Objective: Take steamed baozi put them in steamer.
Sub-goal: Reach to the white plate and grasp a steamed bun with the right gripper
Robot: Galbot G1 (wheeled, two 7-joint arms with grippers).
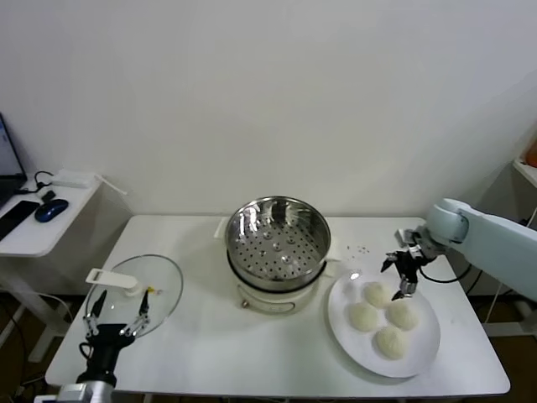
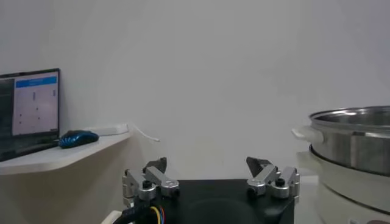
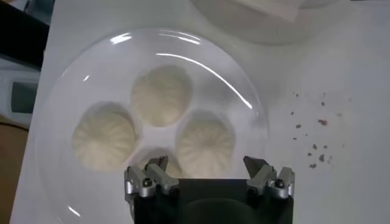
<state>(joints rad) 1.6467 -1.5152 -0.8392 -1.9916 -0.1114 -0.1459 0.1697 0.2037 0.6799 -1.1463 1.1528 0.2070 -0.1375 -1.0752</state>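
Observation:
Several cream-white baozi [image 1: 376,294] lie on a flat white plate [image 1: 424,357] at the table's right. In the right wrist view three show whole [image 3: 161,94] and one is partly hidden behind the gripper body. My right gripper [image 1: 403,273] is open and empty, hovering over the plate's back right side; its jaws [image 3: 206,162] straddle the air above one baozi [image 3: 205,143]. The steel steamer [image 1: 277,235], with a perforated bottom, stands empty mid-table on a white cooker base [image 1: 268,298]. My left gripper [image 1: 117,319] is open and empty at the table's front left, by the lid.
A round glass lid [image 1: 138,294] with a white handle lies at the table's left. Dark crumbs [image 1: 361,249] lie between the steamer and the plate. A side desk with a blue mouse [image 1: 50,210] stands far left. The steamer also shows in the left wrist view [image 2: 356,137].

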